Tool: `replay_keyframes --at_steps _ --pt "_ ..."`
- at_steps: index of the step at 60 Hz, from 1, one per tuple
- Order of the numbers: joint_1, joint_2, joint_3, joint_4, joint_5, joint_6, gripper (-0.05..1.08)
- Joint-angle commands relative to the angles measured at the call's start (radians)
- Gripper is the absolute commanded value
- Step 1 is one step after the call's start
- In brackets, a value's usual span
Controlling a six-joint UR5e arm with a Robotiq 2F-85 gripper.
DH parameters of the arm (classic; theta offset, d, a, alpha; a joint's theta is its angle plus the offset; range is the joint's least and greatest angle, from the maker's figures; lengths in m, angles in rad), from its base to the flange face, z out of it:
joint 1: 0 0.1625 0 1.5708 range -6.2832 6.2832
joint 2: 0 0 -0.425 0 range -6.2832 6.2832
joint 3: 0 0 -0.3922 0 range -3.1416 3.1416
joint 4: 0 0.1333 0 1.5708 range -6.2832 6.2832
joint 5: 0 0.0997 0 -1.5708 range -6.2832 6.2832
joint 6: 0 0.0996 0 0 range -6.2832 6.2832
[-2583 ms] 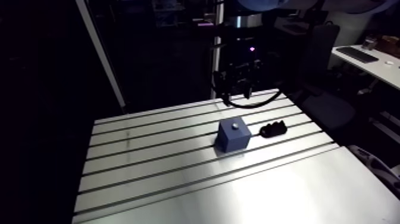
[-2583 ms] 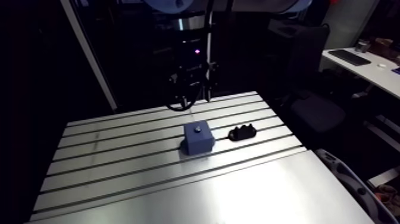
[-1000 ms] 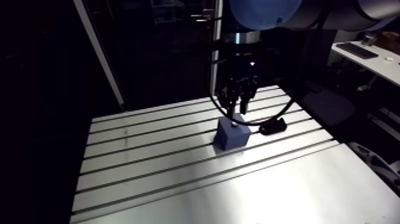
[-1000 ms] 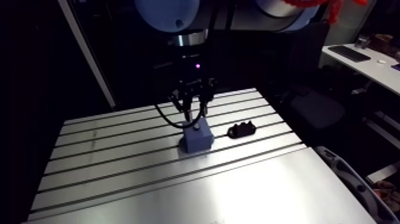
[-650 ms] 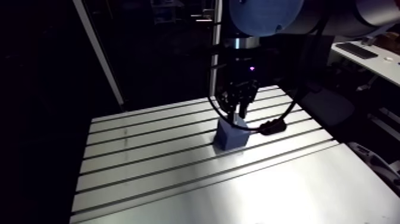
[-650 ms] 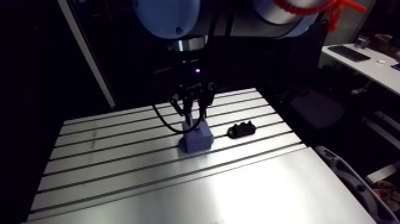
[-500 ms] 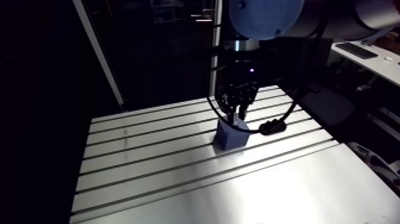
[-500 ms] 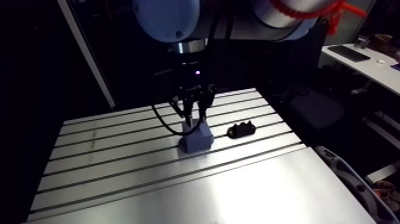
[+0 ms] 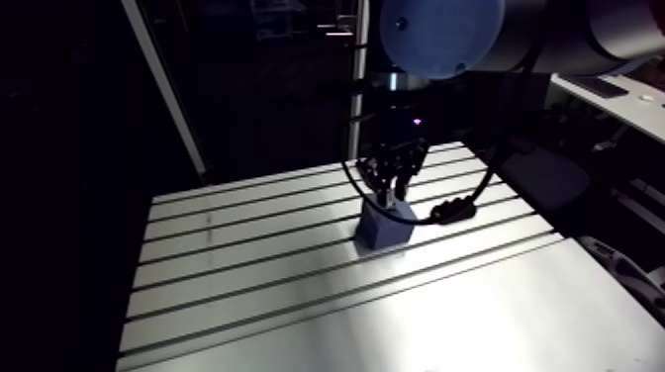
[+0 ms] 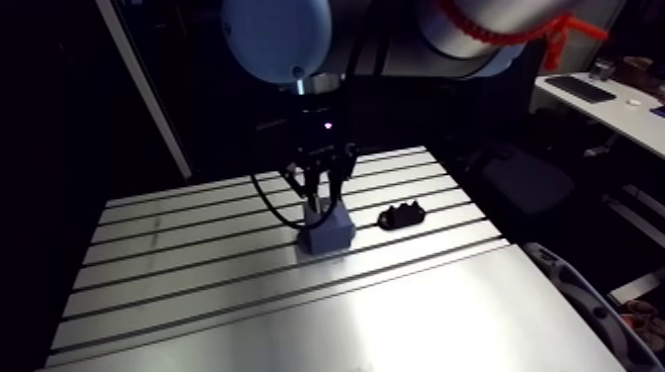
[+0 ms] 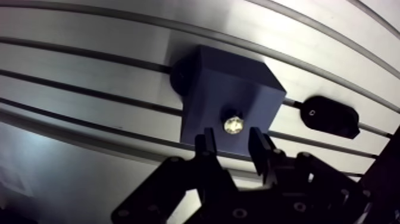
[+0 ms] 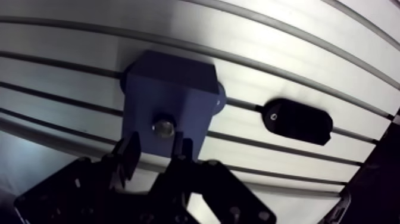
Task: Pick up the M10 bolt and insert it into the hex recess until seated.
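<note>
A dark blue block point(image 11: 226, 95) stands on the slotted table point(image 9: 247, 287). A metallic bolt point(image 11: 233, 124) sits upright in the block's top face, only its head showing. In the wrist view my gripper point(image 11: 232, 140) hangs right over the block, open, and the bolt head lies just ahead of the gap between the two black fingertips point(image 11: 206, 140). Neither finger touches the bolt. In the arm view the gripper point(image 9: 393, 193) stands low over the block point(image 9: 384, 228) and hides the bolt.
A small black lumpy part point(image 11: 329, 116) lies on the table beside the block, a short way to its right in the arm view point(image 9: 453, 209). Parallel slots run across the table. A slanted pale post point(image 9: 163, 89) rises at the back left.
The gripper has come forward and down from the table's rear edge to just above the block's top. The block and the black part have stayed in place.
</note>
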Motion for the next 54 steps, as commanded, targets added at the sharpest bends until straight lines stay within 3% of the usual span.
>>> replay_keyframes --at_steps 1,54 --pt "0.001 0.0 0.003 -0.019 0.006 0.0 0.57" --pt "-0.002 0.0 0.003 -0.038 0.006 -0.003 0.57"
